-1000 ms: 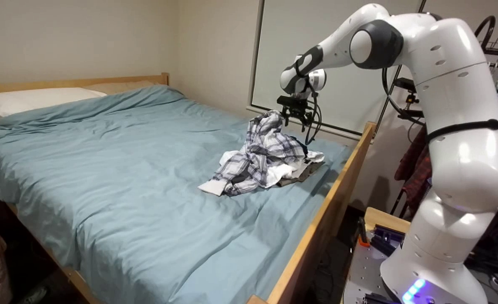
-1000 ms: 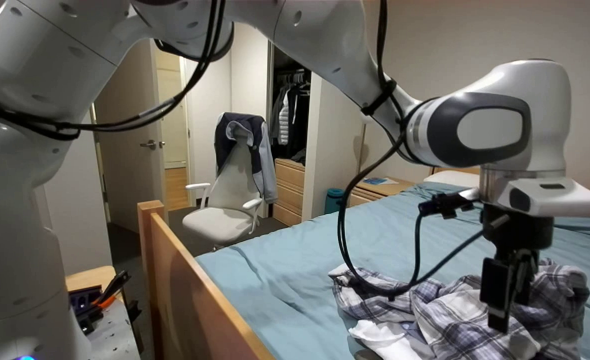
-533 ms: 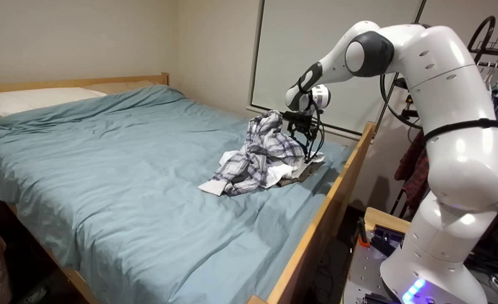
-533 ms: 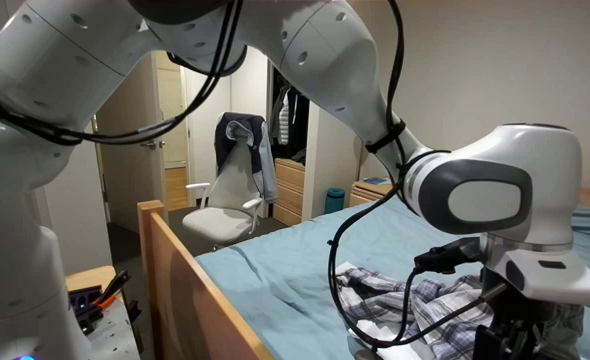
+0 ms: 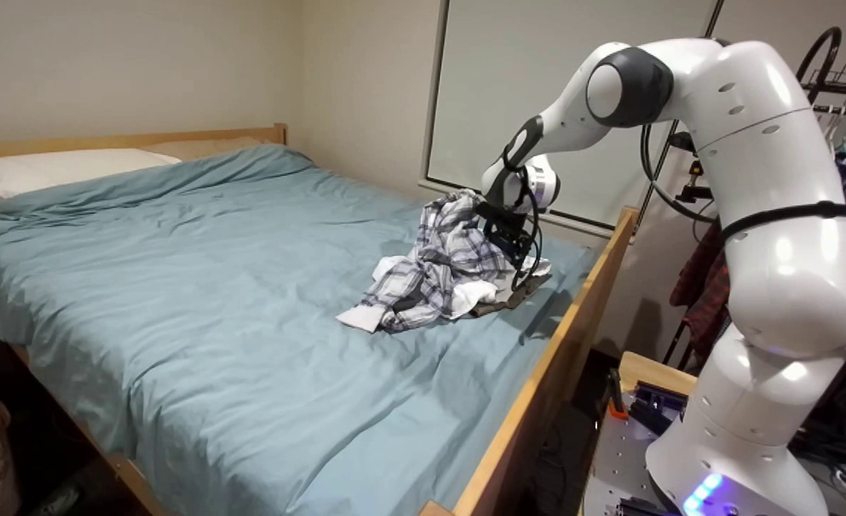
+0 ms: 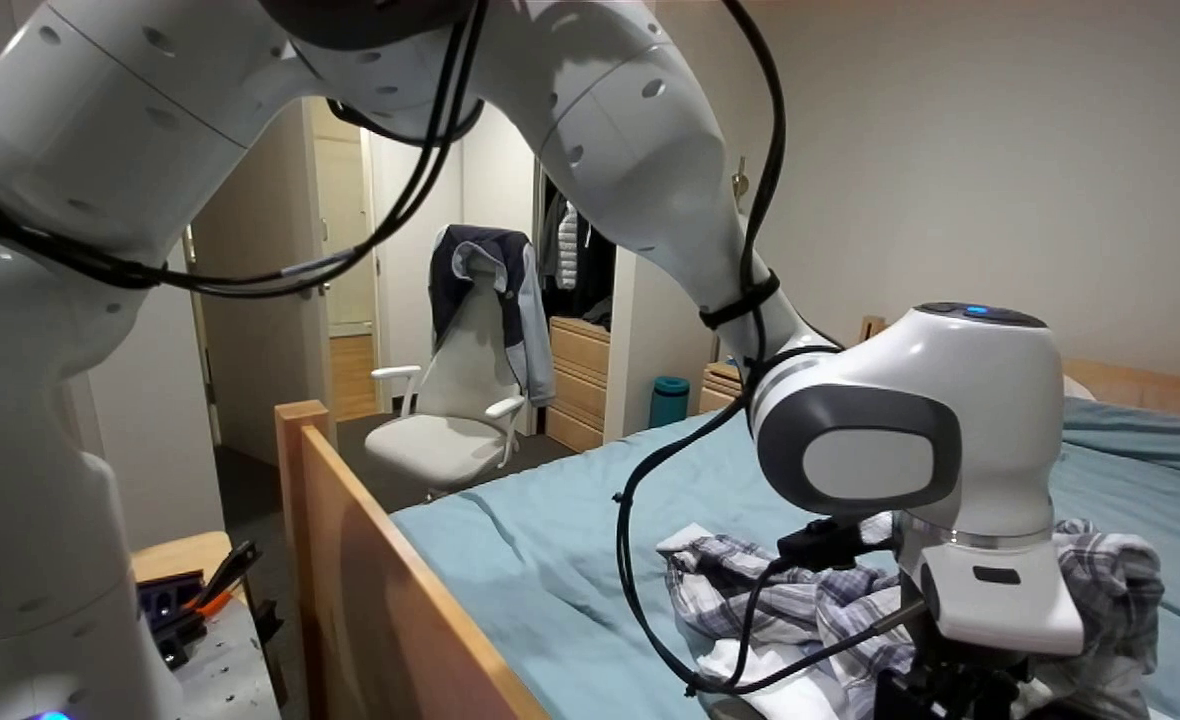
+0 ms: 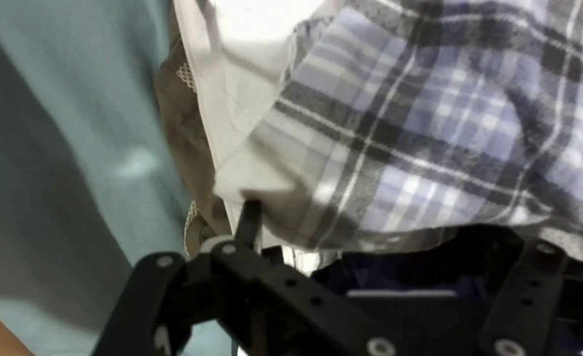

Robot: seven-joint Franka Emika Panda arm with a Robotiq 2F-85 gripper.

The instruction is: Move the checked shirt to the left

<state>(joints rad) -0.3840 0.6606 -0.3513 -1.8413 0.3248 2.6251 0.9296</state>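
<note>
My white jointed robot arm (image 5: 767, 165) has just brought the black two-fingered tool (image 5: 517, 259) down from higher up to the edge of the grey, white and lavender checked cloth shirt (image 5: 443, 251), and in the last half second it has slid a little towards the left edge of both exterior views. The shirt itself shows no clear shift: it lies crumpled on the teal-blue fabric quilt (image 5: 201, 287), near the pale wooden footboard (image 6: 380, 570), on top of a white cloth garment (image 7: 267, 24), a brown garment with patterned trim (image 7: 183, 126) and some dark navy fabric (image 7: 395, 272). In the wrist view the tool's black fingers (image 7: 250, 222) stand well spread, with the shirt's lower edge running across the gap; one tip sits dark against a pale corner, while the other gets lost among dark cloth, so I can't tell whether either truly touches. For the task, that puts me within reach of a pinch: I take the approach as nearly finished, with the grip to come and the leftward move not yet begun. Before closing, I'd want the hem properly between the fingertips, since cloth this loose could slip out at the corner. I'd also watch for catching the white garment or the navy fabric along with it, which would drag them too.
</note>
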